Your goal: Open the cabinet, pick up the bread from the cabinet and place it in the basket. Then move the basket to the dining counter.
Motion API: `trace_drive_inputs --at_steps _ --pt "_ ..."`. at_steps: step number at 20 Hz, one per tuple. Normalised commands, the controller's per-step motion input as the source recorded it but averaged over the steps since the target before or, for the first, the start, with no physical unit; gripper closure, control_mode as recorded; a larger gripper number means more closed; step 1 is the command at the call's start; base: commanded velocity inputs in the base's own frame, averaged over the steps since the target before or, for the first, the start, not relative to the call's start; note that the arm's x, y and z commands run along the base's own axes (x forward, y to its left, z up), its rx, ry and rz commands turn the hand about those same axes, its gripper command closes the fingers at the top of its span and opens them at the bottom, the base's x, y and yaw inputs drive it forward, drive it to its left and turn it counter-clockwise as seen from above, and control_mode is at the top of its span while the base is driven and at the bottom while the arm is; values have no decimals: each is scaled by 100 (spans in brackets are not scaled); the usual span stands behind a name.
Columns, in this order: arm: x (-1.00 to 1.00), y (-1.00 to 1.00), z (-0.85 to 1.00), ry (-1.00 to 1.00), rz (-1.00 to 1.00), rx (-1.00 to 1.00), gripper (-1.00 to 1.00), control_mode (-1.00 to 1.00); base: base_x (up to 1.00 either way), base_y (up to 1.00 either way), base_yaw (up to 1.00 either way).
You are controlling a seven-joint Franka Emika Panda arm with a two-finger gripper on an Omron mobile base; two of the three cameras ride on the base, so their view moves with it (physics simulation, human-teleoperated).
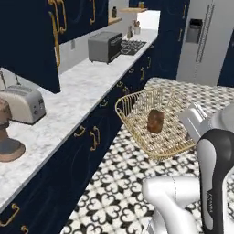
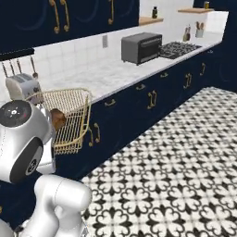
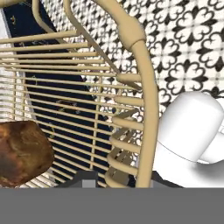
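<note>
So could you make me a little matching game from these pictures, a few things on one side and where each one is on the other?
Things:
1. bread
2. basket
3. toaster
4. toaster oven

Places:
A. near end of the marble counter
B. held up above the patterned floor
C. inside the basket
D. further along the counter, beside the stove

Pairs: 1-C, 2-B, 3-A, 4-D

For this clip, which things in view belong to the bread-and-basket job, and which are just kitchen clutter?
Part of the job:
- basket, lifted off the counter over the floor
- bread, lying in the basket
- cabinet, door open

Just lying about:
- toaster
- toaster oven
- stove
- fridge
- stand mixer
</note>
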Motion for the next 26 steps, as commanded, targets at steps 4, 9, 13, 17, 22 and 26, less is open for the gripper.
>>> trace_drive_inputs --at_steps 4,9,13,17,22,26 --pt "0 0 0 0 0 0 100 100 0 7 -100" --pt "0 0 0 0 0 0 100 100 0 7 -100" --pt "0 0 0 0 0 0 100 100 0 4 -100" --pt "0 0 0 0 0 0 100 100 0 0 -99" --pt "0 0 0 0 0 0 100 100 21 8 -89" --pt "0 0 0 0 0 0 100 100 60 27 -75"
